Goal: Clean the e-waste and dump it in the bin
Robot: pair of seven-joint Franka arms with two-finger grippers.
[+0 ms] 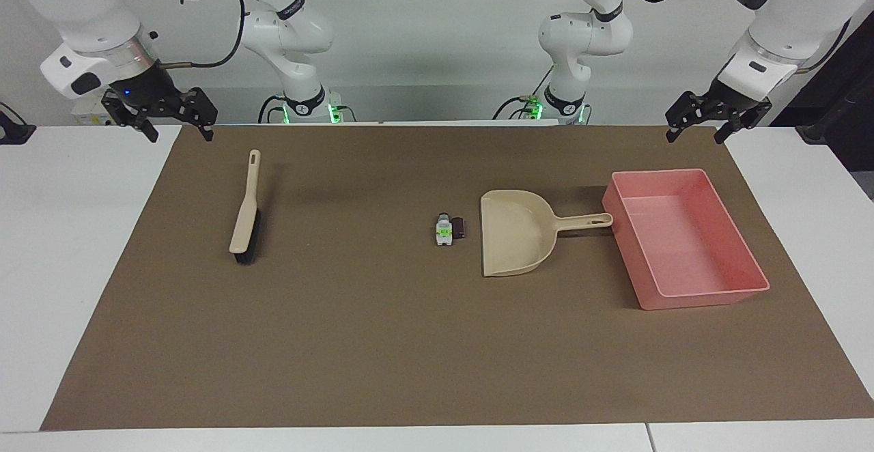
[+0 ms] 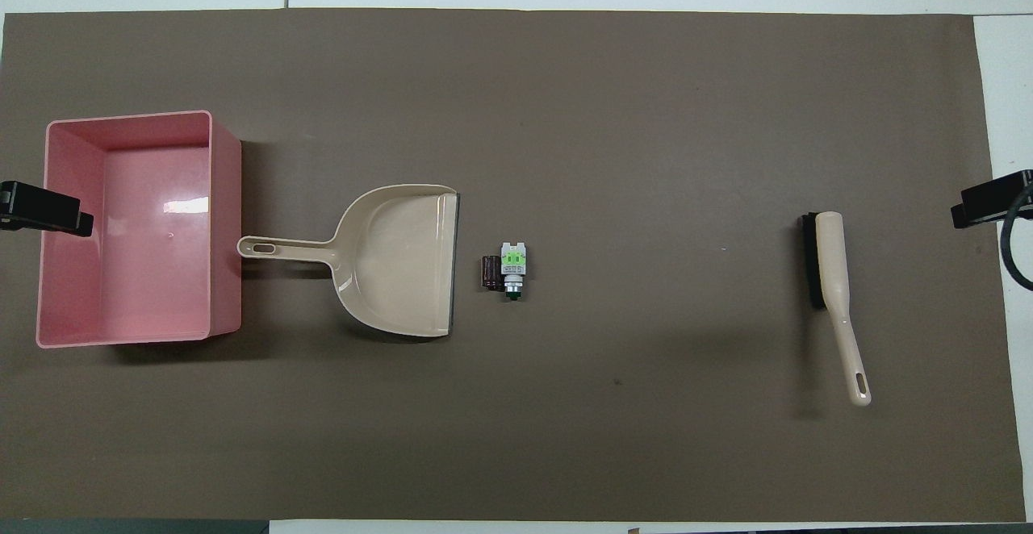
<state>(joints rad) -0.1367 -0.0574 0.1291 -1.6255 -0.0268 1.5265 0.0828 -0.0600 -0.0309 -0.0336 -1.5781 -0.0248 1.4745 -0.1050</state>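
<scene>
Black fingers spread apart on the left gripper [image 1: 703,124], nothing between them, as it hangs in the air over the middle of the mat's short side at the left arm's end of the table. Same story at the other end: the right gripper [image 1: 164,119] is up over the middle of its own short side of the mat, jaws parted and empty. Both arms are waiting.

Moving outward from the left gripper, the pink bin [image 1: 744,281] sits on the brown mat [image 1: 382,343] at the left arm's end, and as far as its pink floor can be read, it looks empty. Just beside it lies the beige dustpan [image 1: 512,233], its handle pointing at the bin and the handle's tip right up against the bin's wall, its wide mouth facing the middle of the table.

Right in front of that mouth is the e-waste: the dark brown-black block [image 1: 459,227] closest to the pan's lip but apart from it, and the white piece with the bright green mark [image 1: 444,231] pressed up beside the block, on the side toward the right arm.

Well apart from all that, toward the right arm's end, the brush [image 1: 244,216] lies flat on the mat, beige handle pointing toward the robots, dark bristles along the side facing the middle of the table
</scene>
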